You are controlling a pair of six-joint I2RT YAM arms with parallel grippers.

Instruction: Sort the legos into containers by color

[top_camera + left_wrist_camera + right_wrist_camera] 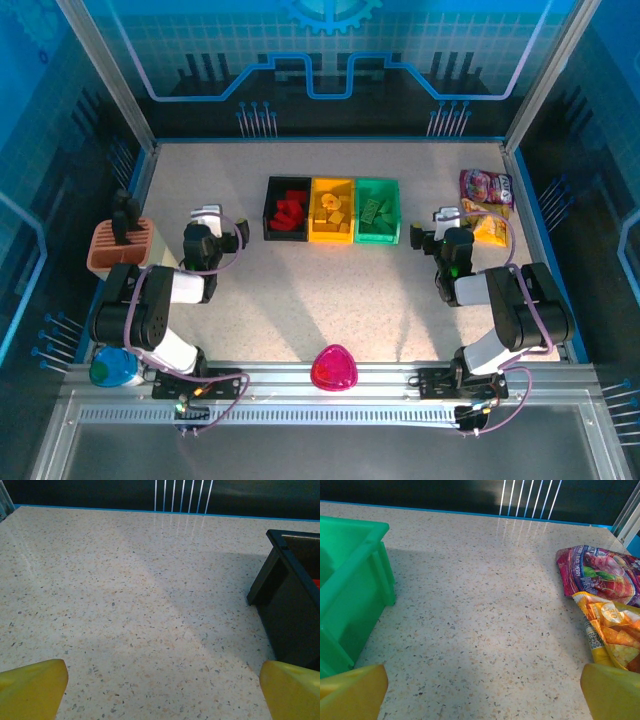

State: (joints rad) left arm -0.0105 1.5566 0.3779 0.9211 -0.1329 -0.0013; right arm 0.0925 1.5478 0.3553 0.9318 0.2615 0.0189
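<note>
My left pincer is spread wide and grips nothing. Its two yellow fingertips occupy the lower corners of the left wrist view, with bare speckled table between them. Seen from above, this pincer is positioned to the left of the black bin, near it but apart. A dark corner of that bin stands at the right edge of the left wrist view. My right pincer is likewise spread wide and empty, with its fingertips at the lower corners of the right wrist view. It is positioned between the green bin on its left and two snack packets on its right. These are a purple packet farther off and an orange packet nearer, overlapping each other. The three bins stand side by side in one row toward the far half of the table: black on the left, the yellow bin in the middle, green on the right. The red legos lie in the black bin, the yellow legos in the yellow bin, and the green legos in the green bin. A pink rounded triangular object lies at the near edge, between my two bases. A tan slotted holder carrying black tools stands at the left edge, just beside my left arm.
</note>
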